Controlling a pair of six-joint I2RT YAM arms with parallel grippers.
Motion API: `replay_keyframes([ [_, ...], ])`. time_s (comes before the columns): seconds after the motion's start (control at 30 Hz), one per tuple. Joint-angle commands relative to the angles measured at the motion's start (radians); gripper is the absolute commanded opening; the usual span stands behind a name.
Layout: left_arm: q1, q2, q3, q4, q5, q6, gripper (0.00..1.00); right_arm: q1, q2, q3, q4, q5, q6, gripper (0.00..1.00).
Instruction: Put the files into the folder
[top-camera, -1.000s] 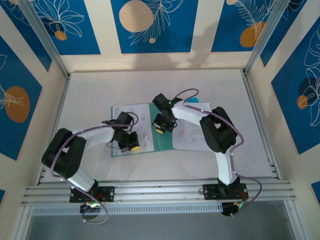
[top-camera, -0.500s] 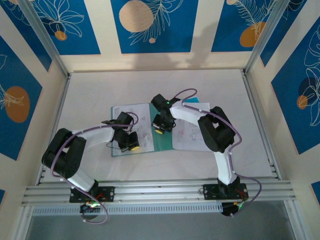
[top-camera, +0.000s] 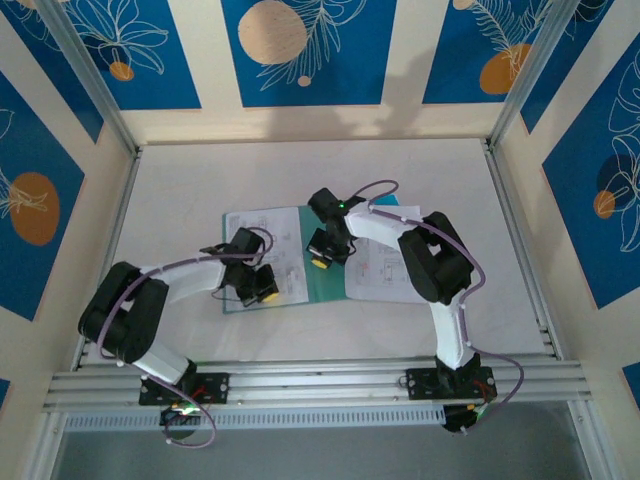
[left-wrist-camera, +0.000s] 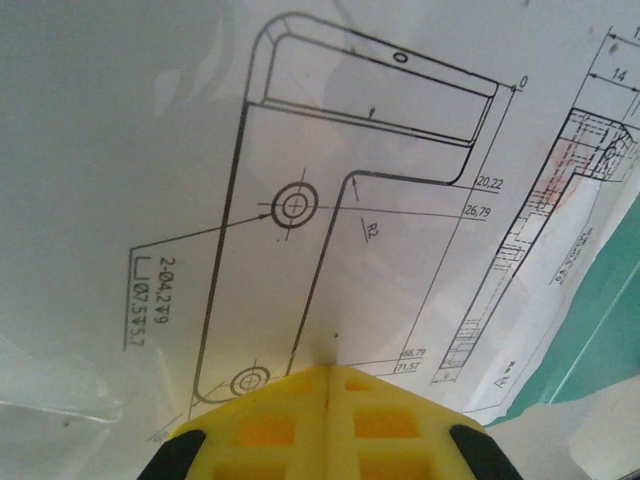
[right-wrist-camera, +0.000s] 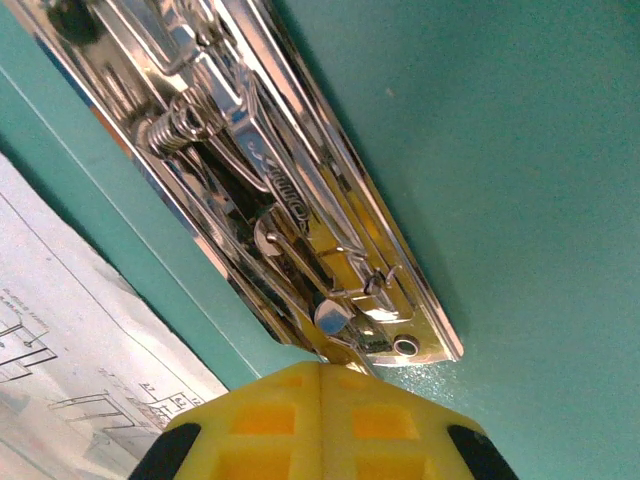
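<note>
Pale tabletop (top-camera: 200, 180), teal folder (top-camera: 325, 287) open at frame centre, I see left gripper (left-wrist-camera: 330, 385) pinched together over a printed sheet (left-wrist-camera: 150, 150), right gripper (right-wrist-camera: 322, 385) likewise closed against the chrome clip (right-wrist-camera: 290, 200).

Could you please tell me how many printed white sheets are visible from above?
2. The left sheet covers the open teal folder's left half; the right sheet lies at the folder's right edge. More may be stacked beneath or hidden by the arms.

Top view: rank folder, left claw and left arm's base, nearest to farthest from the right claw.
1. folder, directly under the right claw.
2. left claw, to its left over a printed sheet.
3. left arm's base, at the near-left edge.
</note>
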Motion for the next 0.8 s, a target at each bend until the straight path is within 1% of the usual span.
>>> replay_keyframes([
  [0.0,-0.007,0.027,-0.097,-0.096,-0.074,-0.077,0.00,-0.038,0.029,-0.056,-0.089,0.076,-0.014,0.00],
  [0.1,-0.005,0.014,-0.118,-0.095,-0.082,-0.096,0.00,-0.046,0.038,-0.057,-0.098,0.077,-0.020,0.00],
  [0.33,-0.006,0.001,-0.121,-0.117,-0.100,-0.100,0.00,-0.060,0.044,-0.042,-0.142,0.126,-0.044,0.00],
  [0.47,-0.007,0.001,-0.122,-0.113,-0.100,-0.105,0.00,-0.049,0.056,0.011,-0.173,0.150,-0.079,0.00],
  [0.67,-0.006,-0.002,-0.121,-0.115,-0.104,-0.112,0.00,-0.010,0.088,0.124,-0.282,0.244,-0.130,0.00],
  [0.77,-0.006,0.000,-0.128,-0.106,-0.099,-0.117,0.00,-0.004,0.099,0.162,-0.308,0.262,-0.156,0.00],
])
